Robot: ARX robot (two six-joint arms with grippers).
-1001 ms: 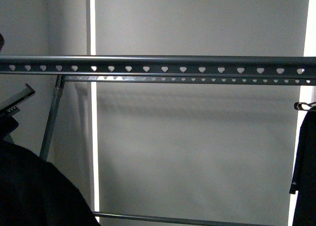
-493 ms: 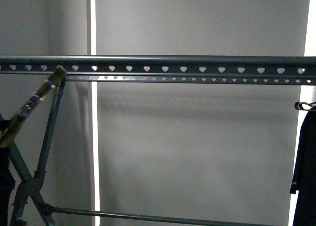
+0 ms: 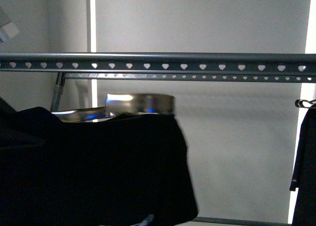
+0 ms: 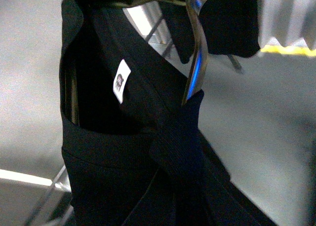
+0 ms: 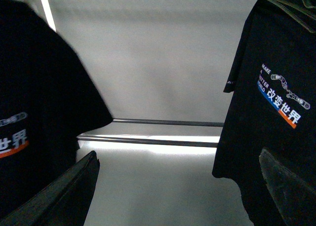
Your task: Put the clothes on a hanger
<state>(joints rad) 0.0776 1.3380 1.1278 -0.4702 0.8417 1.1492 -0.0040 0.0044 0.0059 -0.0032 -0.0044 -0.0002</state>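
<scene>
The black T-shirt [image 3: 98,171] hung on its shiny hanger [image 3: 140,103] at the lower left of the front view, just below the rack [image 3: 197,66] rail and not yet hooked on. I judged the cloth light, limp and prone to sway, so the stiff, cloth-covered shoulder end of the hanger was the place to hold. My left gripper held the shirt's hanger; my right gripper [image 5: 177,196] stood apart and empty. Open rail ran through the middle of the frame, while the other garment [image 3: 305,162] crowded the right edge.
</scene>
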